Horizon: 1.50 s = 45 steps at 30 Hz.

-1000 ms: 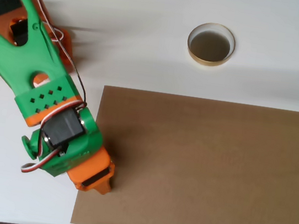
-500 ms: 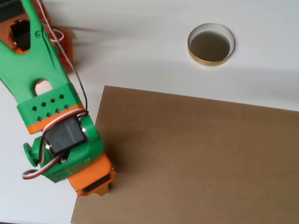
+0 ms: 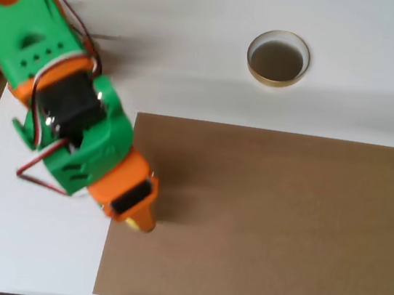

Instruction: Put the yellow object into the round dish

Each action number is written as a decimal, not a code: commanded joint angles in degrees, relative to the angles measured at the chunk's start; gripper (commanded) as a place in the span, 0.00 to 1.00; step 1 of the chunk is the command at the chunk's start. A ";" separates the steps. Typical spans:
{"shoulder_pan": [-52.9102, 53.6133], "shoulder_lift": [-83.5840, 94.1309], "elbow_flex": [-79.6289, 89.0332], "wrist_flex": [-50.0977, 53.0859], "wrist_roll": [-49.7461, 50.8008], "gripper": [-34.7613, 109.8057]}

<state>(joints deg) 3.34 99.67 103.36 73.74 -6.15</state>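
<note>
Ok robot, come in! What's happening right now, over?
Gripper at the brown board's left edge, yellow showing at its tip, likely the yellow object; jaws hidden from above. Round dish empty, top right. Board between them bare.

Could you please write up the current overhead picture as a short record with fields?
arm: green and orange, reaching in from the upper left of the overhead view
pincer: over the left edge of the brown sheet; whether open or shut cannot be told
yellow object: a small yellow bit shows at the pincer's tip; whether it is gripped cannot be told
round dish: on the white table, beyond the sheet's far edge, nothing inside
task state: yellow object not yet in the dish
</note>
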 commanded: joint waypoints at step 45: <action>-60.38 -11.07 -12.83 8.96 -9.84 0.24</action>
<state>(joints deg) -55.55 88.51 96.50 82.53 -15.47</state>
